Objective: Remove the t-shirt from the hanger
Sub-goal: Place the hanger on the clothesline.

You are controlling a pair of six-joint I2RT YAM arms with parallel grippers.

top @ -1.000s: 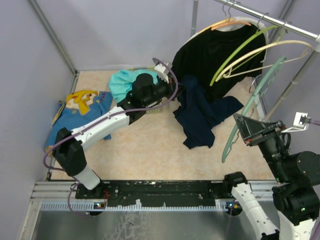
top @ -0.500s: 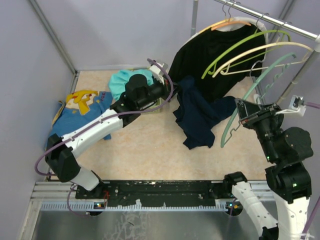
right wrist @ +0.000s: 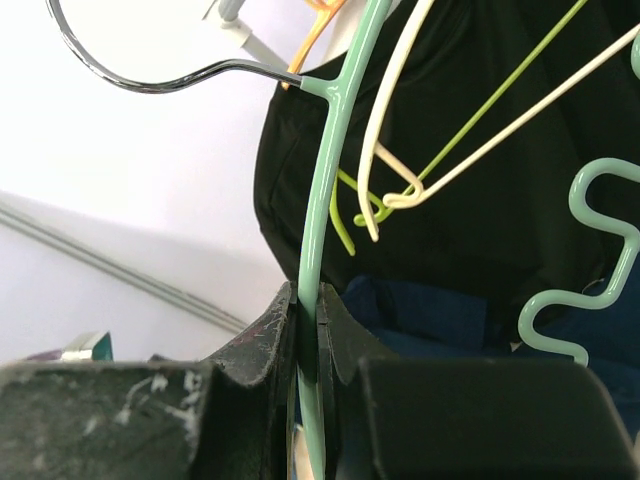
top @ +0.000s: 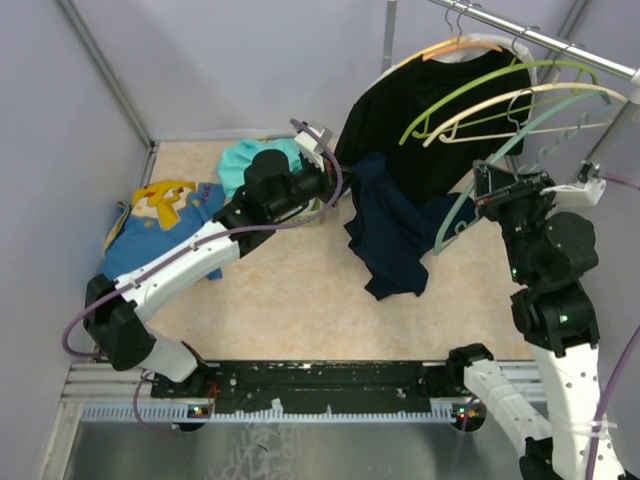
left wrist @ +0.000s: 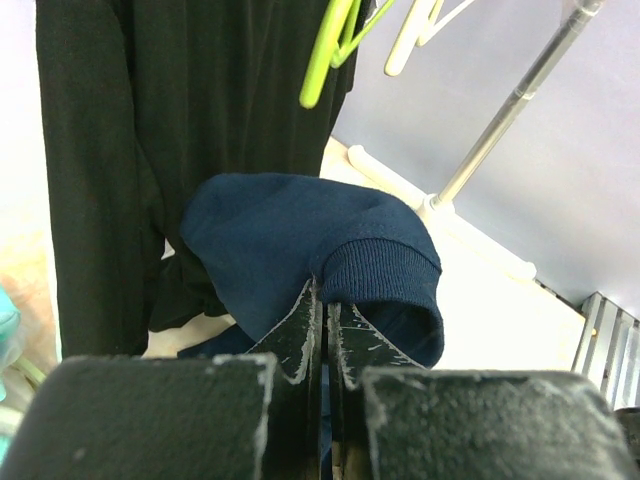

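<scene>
Left gripper (left wrist: 325,300): we are seeing both jaws pressed together on the ribbed edge of the navy t-shirt (left wrist: 300,235), with fabric bulging up above the fingertips.
Left arm (top: 190,265): it is reaching diagonally from its base at the near-left, well above the table (top: 290,290), with the wrist raised beside the shirt's left edge.
Right gripper (right wrist: 308,300): we are seeing the jaws clamped on the shaft of the mint hanger (right wrist: 325,180), below its metal hook.
Right arm (top: 555,300): it is standing almost upright from its near-right base, with the wrist high and pointing left toward the hangers.
Navy t-shirt location: it is hanging from the left gripper, its lower part draping onto the table in front of the black t-shirt (top: 420,110).
Mint hanger location: it is slanting down from the right gripper toward the navy shirt. We cannot tell whether its lower end is inside the fabric.
Rail (top: 540,40): it is carrying the orange hanger (top: 460,45) with the black t-shirt, plus a lime hanger (top: 470,90) and a cream hanger (top: 500,105).
Table, far left: a teal garment (top: 240,160) and a blue garment (top: 160,225) are lying there, well apart from the navy shirt.
</scene>
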